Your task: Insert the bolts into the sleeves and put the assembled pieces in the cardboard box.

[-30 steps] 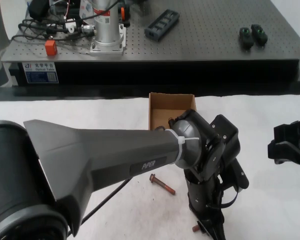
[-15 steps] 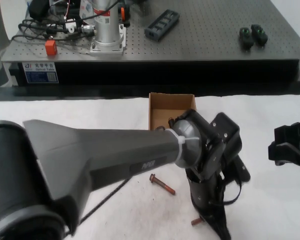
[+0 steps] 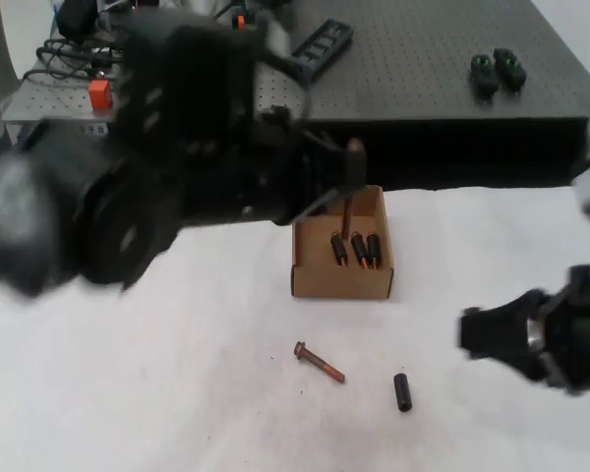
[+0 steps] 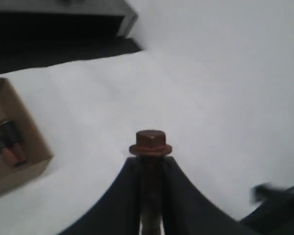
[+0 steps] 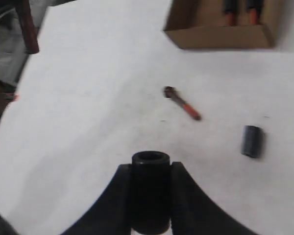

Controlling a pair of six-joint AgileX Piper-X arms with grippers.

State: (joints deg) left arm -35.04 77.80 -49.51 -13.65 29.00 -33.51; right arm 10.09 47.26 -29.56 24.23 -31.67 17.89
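Lying loose on cloth (image 3: 177,383) — bolt (image 3: 320,362), sleeve (image 3: 402,391), near cardboard box (image 3: 342,280)

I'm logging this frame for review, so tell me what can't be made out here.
Left wrist view: shank of the held bolt hidden inside the left gripper.
Right wrist view: cardboard box cut off by the edge.
High view: right gripper blurred; its sleeve cannot be picked out.

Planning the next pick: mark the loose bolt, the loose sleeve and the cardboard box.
loose bolt (image 3: 321,363), high view, mid-shank.
loose sleeve (image 3: 402,392), high view, its side.
cardboard box (image 3: 341,282), high view, front wall.
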